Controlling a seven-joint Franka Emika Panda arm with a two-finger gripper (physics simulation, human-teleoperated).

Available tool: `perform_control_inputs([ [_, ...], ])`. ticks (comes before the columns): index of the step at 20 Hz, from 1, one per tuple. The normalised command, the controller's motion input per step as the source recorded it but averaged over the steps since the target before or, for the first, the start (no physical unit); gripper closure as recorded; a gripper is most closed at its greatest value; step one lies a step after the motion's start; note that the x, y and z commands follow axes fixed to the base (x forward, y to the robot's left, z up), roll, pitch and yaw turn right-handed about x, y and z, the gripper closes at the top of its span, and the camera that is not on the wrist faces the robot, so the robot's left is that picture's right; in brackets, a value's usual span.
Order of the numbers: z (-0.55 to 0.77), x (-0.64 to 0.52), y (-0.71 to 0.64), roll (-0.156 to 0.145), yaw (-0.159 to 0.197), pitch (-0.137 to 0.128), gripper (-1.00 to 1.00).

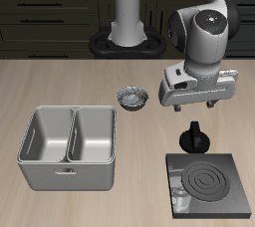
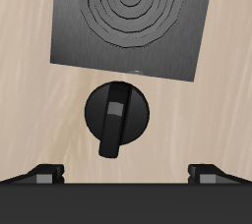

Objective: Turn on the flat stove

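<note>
The flat stove (image 1: 210, 182) is a dark grey square slab near the table's front edge. Its concentric ring burner (image 1: 208, 181) is grey, not glowing. Its small black knob (image 1: 194, 137) stands on the table just behind the slab. My gripper (image 1: 196, 110) hangs above the knob, a little farther back, with its jaws apart and nothing between them. In the wrist view the knob (image 2: 116, 116) lies between the stove (image 2: 133, 22) and my gripper (image 2: 126, 174). Its handle bar points roughly toward the gripper. Both fingertips (image 2: 44, 173) are well apart.
A grey two-compartment storage bin (image 1: 69, 147) sits near the table's front edge, away from the stove. A small round metal dish (image 1: 131, 97) stands behind it near the table's middle. The robot's base (image 1: 127, 38) is at the back.
</note>
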Motion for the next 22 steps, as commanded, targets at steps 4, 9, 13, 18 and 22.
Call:
perform_control_inputs([
  [4,-0.22,-0.14,-0.06,-0.011,-0.028,-0.052,-1.00],
  [9,-0.28,-0.09,-0.06,-0.005,-0.024,-0.003,-1.00],
  [13,-0.23,-0.01,-0.04,-0.004,-0.018,0.020,-1.00],
  [18,-0.28,0.02,0.30,0.011,0.028,0.013,-1.00],
  [22,-0.19,0.03,0.23,-0.001,0.019,0.033,-1.00],
])
